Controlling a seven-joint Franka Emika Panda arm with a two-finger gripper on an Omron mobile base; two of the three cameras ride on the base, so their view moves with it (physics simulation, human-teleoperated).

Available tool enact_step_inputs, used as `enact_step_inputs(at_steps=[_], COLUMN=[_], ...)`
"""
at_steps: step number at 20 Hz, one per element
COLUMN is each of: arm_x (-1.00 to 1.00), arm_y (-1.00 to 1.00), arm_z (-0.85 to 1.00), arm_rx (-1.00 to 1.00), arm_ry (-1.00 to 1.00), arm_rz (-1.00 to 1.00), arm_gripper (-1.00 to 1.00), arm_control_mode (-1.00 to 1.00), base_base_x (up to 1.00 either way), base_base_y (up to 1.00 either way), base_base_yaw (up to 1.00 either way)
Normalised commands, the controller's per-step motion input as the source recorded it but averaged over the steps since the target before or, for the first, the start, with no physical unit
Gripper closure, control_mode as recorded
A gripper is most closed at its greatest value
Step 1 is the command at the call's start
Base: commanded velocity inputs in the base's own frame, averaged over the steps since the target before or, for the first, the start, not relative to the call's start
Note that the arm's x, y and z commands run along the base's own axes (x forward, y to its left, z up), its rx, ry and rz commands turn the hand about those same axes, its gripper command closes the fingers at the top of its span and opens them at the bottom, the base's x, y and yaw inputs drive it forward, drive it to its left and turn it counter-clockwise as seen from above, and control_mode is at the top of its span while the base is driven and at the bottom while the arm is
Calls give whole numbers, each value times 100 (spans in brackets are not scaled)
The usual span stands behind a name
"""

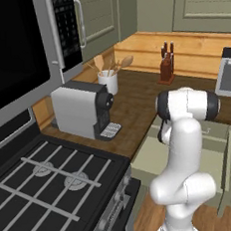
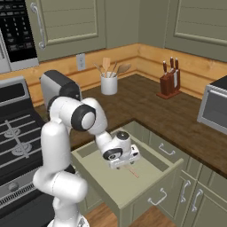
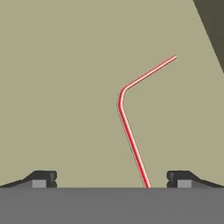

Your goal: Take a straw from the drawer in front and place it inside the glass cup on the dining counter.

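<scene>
From behind and left of the arm, we look forward and down over the stove point(image 1: 54, 183), the coffee machine point(image 1: 84, 109) and the counter point(image 1: 136, 103), with the open drawer point(image 1: 154, 156) partly hidden by the arm. From behind and right, we see the same counter, coffee machine and drawer point(image 2: 111, 184), the drawer's inside in fuller view. From the hand, we look close and straight down at the drawer floor point(image 3: 65, 87).
</scene>
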Motion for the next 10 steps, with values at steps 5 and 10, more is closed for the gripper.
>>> enact_step_inputs(at_steps=[5, 10], arm_x=[23, 26], arm_y=[-18, 0], arm_z=[-27, -39], arm_rx=[7, 0], arm_ry=[0, 0], arm_rz=[8, 2], arm_gripper=[-100, -100], arm_control_mode=[-100, -100], base_base_x=[0, 0], base_base_y=[0, 0], base_base_yaw=[0, 0])
